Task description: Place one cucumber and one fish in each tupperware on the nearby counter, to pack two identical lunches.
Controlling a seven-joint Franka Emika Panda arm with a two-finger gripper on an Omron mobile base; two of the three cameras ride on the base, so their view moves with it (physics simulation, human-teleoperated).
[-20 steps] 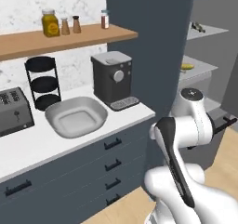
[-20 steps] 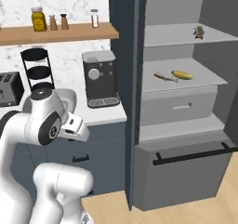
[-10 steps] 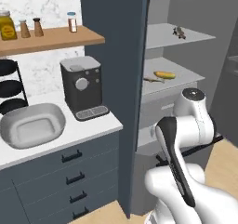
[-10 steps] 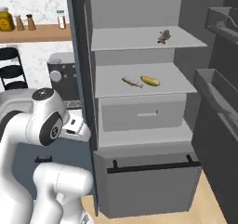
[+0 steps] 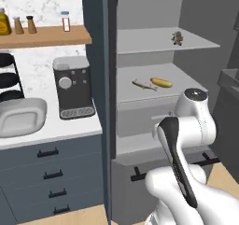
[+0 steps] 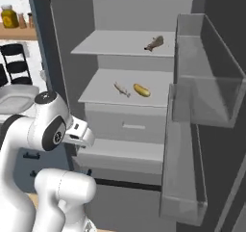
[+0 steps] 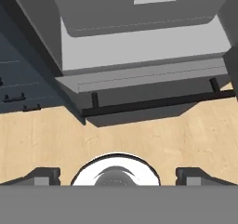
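In the open fridge, a yellow-green cucumber (image 5: 161,82) (image 6: 141,90) lies on the middle shelf. A thin grey fish (image 5: 142,84) (image 6: 121,88) lies just left of it. A second, brownish fish (image 5: 177,38) (image 6: 154,43) rests on the upper shelf. One light-grey tupperware (image 5: 18,116) (image 6: 14,98) sits on the white counter (image 5: 56,128) to the left. My gripper (image 7: 119,176) is open and holds nothing. It hangs low in front of the fridge, pointing down at the wooden floor and the bottom drawer's black handle (image 7: 153,102), well below both shelves.
A dark coffee machine (image 5: 73,86) stands at the counter's right end, a black tiered rack (image 5: 7,79) behind the tupperware. Jars line the wooden shelf (image 5: 46,35). The fridge door (image 6: 202,96) with its bins stands open on the right.
The base has driven right, so both base views swung from the counter to the open fridge. The arm's pose looks unchanged and the gripper stays open.
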